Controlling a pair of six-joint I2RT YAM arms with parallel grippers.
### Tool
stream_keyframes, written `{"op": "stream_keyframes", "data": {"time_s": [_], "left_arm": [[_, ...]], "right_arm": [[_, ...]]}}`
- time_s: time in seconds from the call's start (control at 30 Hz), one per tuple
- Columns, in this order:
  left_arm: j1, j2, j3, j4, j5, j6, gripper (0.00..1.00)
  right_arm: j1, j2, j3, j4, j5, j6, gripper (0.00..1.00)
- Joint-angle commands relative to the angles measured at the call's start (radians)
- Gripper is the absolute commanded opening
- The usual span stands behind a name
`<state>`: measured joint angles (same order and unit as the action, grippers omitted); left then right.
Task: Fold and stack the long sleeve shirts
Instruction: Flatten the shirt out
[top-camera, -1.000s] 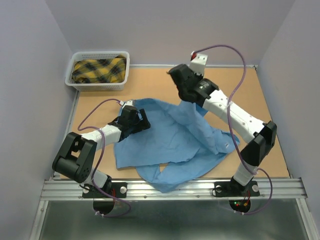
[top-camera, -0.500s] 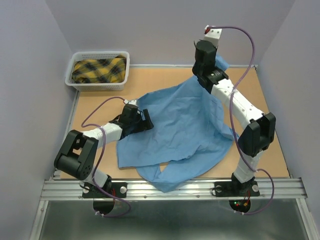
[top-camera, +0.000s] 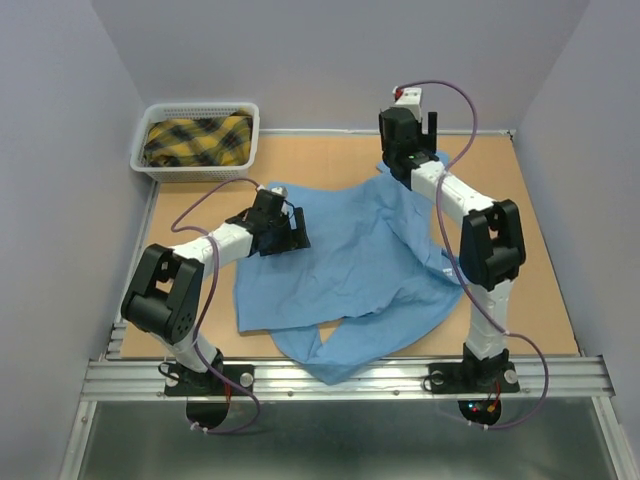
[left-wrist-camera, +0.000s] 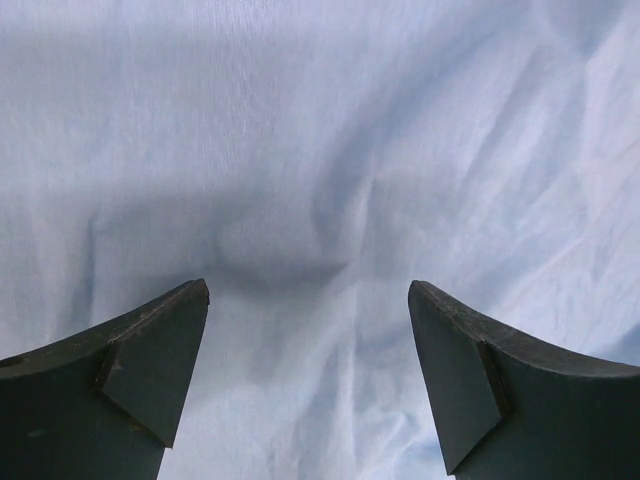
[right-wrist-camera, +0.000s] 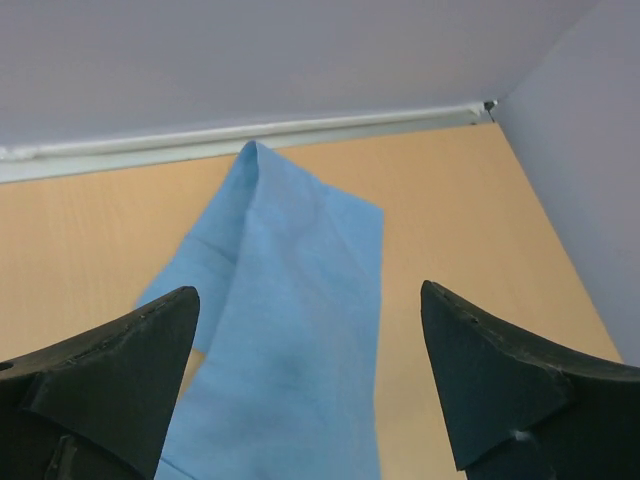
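Observation:
A light blue long sleeve shirt lies crumpled and partly spread across the middle of the table. My left gripper hovers open over its left part; in the left wrist view the gripper has only blue cloth below its fingers. My right gripper is at the far side, open and empty. In the right wrist view the gripper stands over a strip of the shirt that lies flat and reaches toward the back wall.
A white basket with a yellow plaid cloth in it stands at the back left corner. Walls close off the left, back and right sides. Bare wood shows to the right of the shirt.
My right gripper carried a part of the shirt toward the back wall, then opened and let it fall. The left gripper shifted slightly toward the back.

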<state>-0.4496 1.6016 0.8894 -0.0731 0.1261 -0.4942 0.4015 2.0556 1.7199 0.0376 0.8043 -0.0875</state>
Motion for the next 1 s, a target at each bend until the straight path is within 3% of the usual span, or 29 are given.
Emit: {"op": "stream_keyframes", "data": {"time_s": [0.0, 0.17, 0.23, 0.4, 0.6, 0.7, 0.97], "left_arm": [[0.000, -0.034, 0.123, -0.091, -0.066, 0.035, 0.93], [0.003, -0.049, 0.221, -0.122, -0.202, 0.083, 0.94], [0.011, -0.029, 0.240, -0.120, -0.230, 0.109, 0.94], [0.041, 0.087, 0.333, -0.117, -0.261, 0.137, 0.93], [0.074, 0.244, 0.433, -0.109, -0.263, 0.143, 0.93], [0.078, 0.305, 0.465, -0.108, -0.278, 0.143, 0.93], [0.109, 0.377, 0.477, -0.106, -0.289, 0.108, 0.93]], "right_arm": [[-0.010, -0.230, -0.026, -0.267, -0.097, 0.233, 0.99], [-0.010, -0.412, -0.212, -0.522, -0.336, 0.455, 1.00], [-0.009, -0.469, -0.352, -0.550, -0.451, 0.511, 1.00], [-0.010, -0.644, -0.602, -0.567, -0.565, 0.617, 1.00], [-0.032, -0.661, -0.744, -0.578, -0.576, 0.681, 0.99], [-0.058, -0.617, -0.767, -0.578, -0.507, 0.706, 0.99], [-0.317, -0.520, -0.807, -0.558, -0.407, 0.759, 0.96]]}}
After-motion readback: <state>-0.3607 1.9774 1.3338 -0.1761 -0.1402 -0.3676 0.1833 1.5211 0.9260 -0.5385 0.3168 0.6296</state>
